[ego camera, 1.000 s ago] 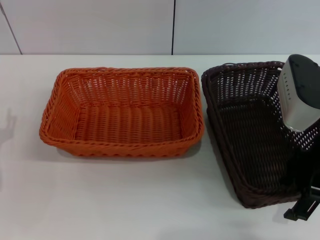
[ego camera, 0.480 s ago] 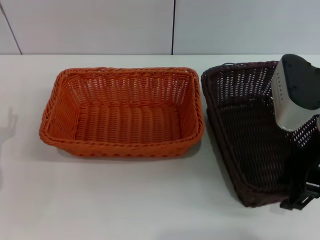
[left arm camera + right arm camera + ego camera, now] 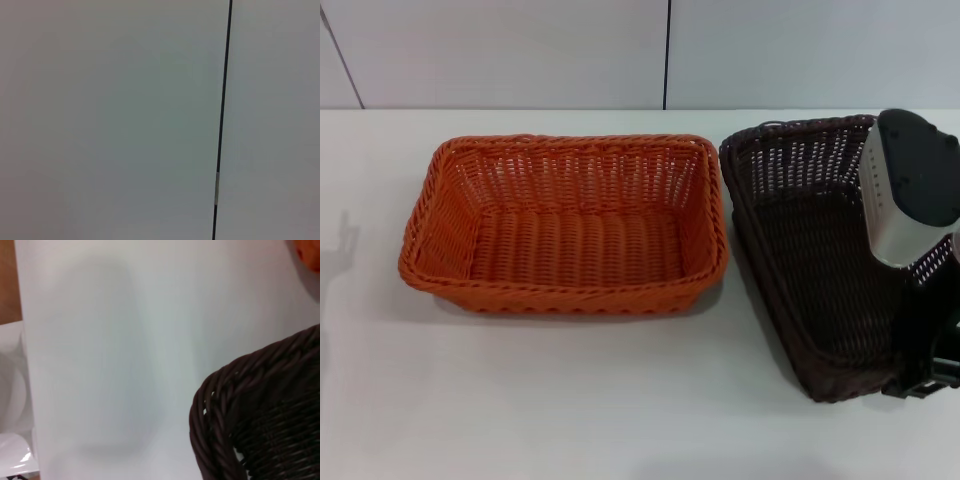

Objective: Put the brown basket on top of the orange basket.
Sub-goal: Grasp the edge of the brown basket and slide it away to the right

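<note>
The brown basket [image 3: 820,260] looks light and stiff, best gripped by its braided rim; whether the right gripper [image 3: 920,375] holds it I cannot tell.

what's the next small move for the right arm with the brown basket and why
Probably lift straight up. The right gripper sits at the middle of the near edge of the brown basket, which looks tilted but still low beside the orange basket; its rim must clear the orange rim before moving left.
</note>
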`<state>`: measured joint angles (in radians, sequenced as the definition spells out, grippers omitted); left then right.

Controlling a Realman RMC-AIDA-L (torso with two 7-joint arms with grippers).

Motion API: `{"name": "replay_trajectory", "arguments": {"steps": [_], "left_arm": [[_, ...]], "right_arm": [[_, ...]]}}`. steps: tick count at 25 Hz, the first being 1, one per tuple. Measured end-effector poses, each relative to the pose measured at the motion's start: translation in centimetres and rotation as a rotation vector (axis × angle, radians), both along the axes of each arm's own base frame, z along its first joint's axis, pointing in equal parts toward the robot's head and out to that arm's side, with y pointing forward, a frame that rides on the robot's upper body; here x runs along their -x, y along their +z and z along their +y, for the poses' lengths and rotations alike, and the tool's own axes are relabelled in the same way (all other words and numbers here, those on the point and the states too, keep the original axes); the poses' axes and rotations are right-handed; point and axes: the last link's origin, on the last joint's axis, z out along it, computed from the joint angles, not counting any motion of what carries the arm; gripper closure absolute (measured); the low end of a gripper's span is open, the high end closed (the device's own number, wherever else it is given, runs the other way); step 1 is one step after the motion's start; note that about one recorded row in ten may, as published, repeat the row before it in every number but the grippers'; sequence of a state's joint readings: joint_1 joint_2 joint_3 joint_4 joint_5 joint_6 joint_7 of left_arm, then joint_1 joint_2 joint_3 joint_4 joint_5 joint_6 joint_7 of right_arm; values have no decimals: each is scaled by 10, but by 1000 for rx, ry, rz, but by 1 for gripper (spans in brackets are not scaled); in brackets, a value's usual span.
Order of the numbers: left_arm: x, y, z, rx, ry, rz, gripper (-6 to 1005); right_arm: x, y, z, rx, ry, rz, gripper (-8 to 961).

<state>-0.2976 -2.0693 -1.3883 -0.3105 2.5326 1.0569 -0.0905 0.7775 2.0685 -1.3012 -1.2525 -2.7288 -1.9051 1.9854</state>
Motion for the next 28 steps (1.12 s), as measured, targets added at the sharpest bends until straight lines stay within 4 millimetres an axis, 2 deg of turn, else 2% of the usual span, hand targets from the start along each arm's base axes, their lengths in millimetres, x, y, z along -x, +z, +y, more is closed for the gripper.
{"name": "replay_trajectory", "arguments": {"steps": [7,13,19,28], "left_arm": [[0,0,0,2,1,0,233],[0,0,1,2,2,-1,233],[-1,0,1,-1,-3,-3,233],[-1,0,2,0,-5,-13,233]], "right_arm": [[12,9,3,-56,39,12,687],[38,33,3,-175,164,13,740],[56,46,-1,-233,228,8,779],[79,63,-2,-317,318,-13,776]]}}
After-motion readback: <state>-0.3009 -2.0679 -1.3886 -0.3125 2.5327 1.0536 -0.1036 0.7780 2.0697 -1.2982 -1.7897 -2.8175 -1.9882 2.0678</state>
